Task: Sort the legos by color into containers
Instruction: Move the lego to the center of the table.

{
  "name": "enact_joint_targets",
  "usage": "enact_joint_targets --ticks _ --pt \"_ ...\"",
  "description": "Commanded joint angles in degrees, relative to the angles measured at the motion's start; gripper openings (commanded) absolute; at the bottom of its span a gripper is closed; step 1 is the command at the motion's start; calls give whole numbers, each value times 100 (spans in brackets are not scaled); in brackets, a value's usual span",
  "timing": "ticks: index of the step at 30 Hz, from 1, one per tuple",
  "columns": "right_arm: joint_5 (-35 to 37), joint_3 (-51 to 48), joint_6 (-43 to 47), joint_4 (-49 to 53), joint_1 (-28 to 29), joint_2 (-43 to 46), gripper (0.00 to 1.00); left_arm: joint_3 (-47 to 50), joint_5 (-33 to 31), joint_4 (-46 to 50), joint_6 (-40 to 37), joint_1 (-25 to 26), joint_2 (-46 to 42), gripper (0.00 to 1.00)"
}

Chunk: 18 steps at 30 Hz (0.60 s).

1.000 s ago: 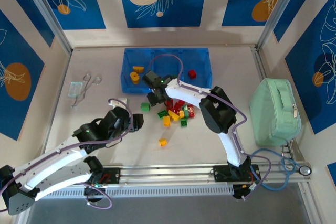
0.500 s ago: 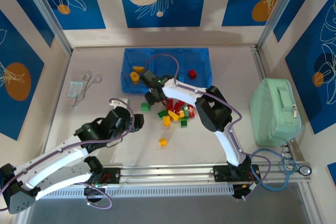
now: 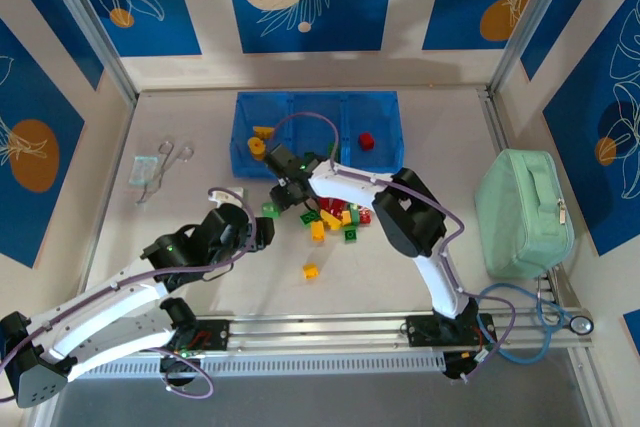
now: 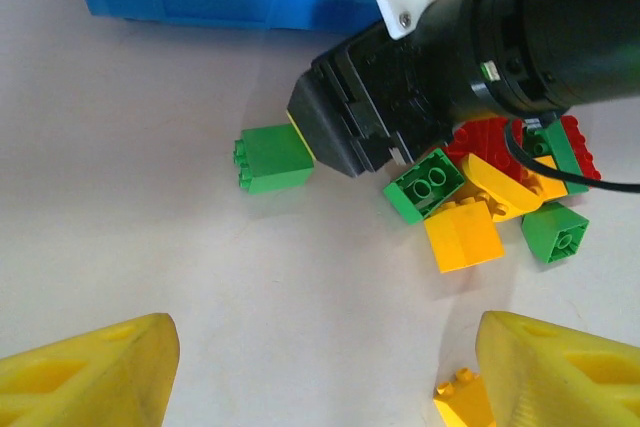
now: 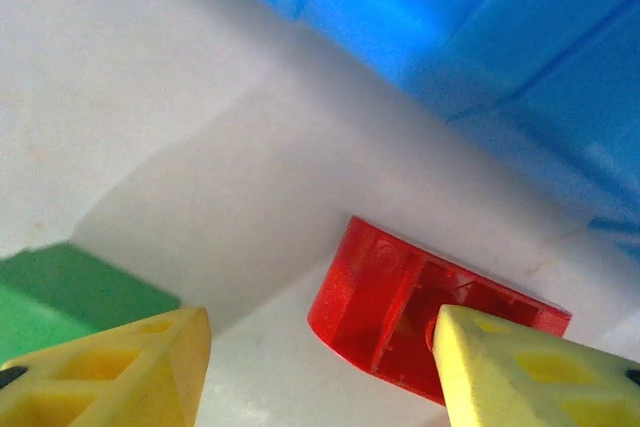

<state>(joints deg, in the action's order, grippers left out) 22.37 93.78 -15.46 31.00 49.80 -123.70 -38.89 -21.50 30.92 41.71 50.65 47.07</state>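
**Ana:** Why is the right hand [image 5: 320, 362] set so low against the counter [image 5: 150, 97]?

**Ben:** It straddles a red brick [image 5: 400, 297]. The brick lies on the counter between the two fingers. It is close against one, perhaps touching, with a clear gap to the other. So the hand is partly spread and, as I read it, grips nothing yet.

**Ana:** And the green brick [image 4: 272, 157]?

**Ben:** It is just outside that hand, past the finger that stands off from the red one. I take it for a neighbour rather than the target.

**Ana:** Where should the red one go?

**Ben:** The tray [image 5: 450, 27] stands just beyond the fingertips, so the carry looks short. From above, a red piece [image 3: 367, 140] already lies in the end compartment off to the hand's right. Some yellow pieces [image 3: 258, 139] lie in the opposite end, nearly straight ahead of the hand. Red probably belongs on the right.

**Ana:** Why is the left hand [image 4: 320, 367] held back?

**Ben:** Its fingers are wide apart with only bare counter between them, so it holds nothing. The pile [image 4: 480, 197] lies beyond its fingertips, toward one finger, and a lone yellow brick [image 4: 462, 397] sits just inside that same finger. The right hand is directly ahead of it, beside the pile. My guess is that it stands clear so the two hands don't meet over one small heap. The lone yellow brick looks like its easiest pick.
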Motion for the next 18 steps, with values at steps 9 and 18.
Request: enact_joint_targets --ticks 9,18 --pt "168 -592 -199 325 314 978 62 48 -73 -103 -14 42 -33 78" --pt "139 201 -278 1088 101 358 66 63 -82 18 12 41 -173 78"
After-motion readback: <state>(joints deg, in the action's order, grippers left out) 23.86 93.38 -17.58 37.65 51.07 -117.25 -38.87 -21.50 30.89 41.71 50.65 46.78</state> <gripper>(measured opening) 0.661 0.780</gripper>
